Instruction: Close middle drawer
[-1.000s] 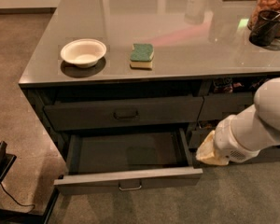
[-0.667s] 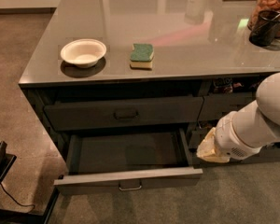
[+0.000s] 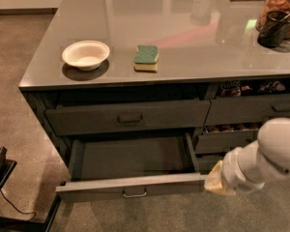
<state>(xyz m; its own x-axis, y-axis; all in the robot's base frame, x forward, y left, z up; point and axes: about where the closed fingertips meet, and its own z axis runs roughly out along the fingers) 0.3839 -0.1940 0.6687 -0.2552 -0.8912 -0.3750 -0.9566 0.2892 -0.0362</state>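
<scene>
From the one camera I look down on the grey table (image 3: 183, 37) and its drawer fronts; the middle drawer (image 3: 130, 159) is pulled well out toward me, its bare grey inside in full view and its low flat front nearest the camera; a small metal pull handle (image 3: 135, 194) sits at the centre of that front.

The claw (image 3: 215, 181) is low on the right, at the end of the white arm (image 3: 268, 158), just beside the right end of the drawer front; I cannot tell whether it touches the front, nor whether the claw is apart or together; only a yellowish tip shows past the white wrist.

Above the open drawer the taller-fronted drawer (image 3: 130, 116) sits much further in under the table top, with its own dark handle at centre; to the right are narrower drawers (image 3: 251, 111), with snack packets showing above their fronts.

On the table a white bowl (image 3: 85, 54) stands near the left front corner; a green and yellow sponge (image 3: 147, 58) lies to its right, apart from it; at the far right a dark cup (image 3: 273, 28) stands in front of a clear jar (image 3: 282, 4) with brownish contents.

A dark frame (image 3: 0, 170) with a cable sits on the floor at lower left.
</scene>
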